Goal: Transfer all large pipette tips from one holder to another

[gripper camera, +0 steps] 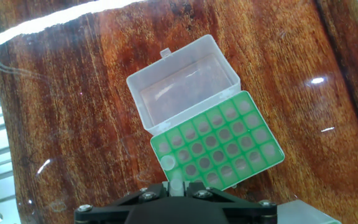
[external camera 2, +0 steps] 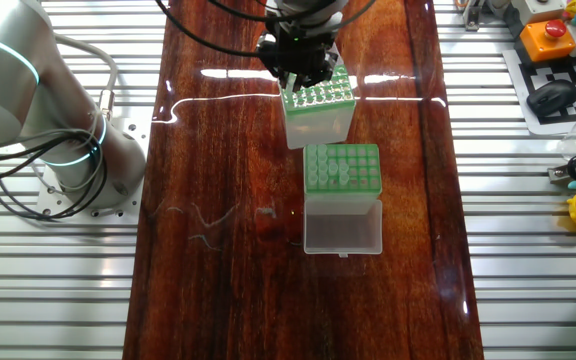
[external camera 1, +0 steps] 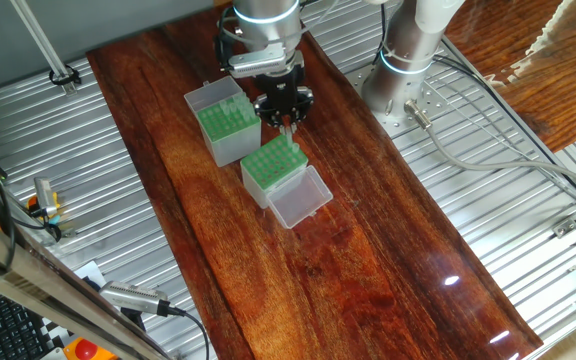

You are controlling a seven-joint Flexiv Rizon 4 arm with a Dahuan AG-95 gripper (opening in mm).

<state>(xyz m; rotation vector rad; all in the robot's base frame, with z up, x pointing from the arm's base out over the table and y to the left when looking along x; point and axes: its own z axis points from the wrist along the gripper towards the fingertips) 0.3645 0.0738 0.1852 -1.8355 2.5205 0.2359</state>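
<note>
- Gripper (external camera 1: 286, 122) hangs between the two boxes, fingers pinched narrow on one large pipette tip (gripper camera: 175, 185), above the near-left corner of the clear-lidded holder (external camera 1: 272, 166).
- Grey-sided box (external camera 1: 226, 127) sits just beside it, on the wooden table (external camera 1: 368, 260).
- Clear lid (gripper camera: 185, 84) lies flat open.

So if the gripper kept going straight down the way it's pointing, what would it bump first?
Probably the green rack top of the clear-lidded holder. The gripper hangs over its near edge, pinching a pipette tip, so that tip would likely touch first. Depth is hard to judge.
</note>
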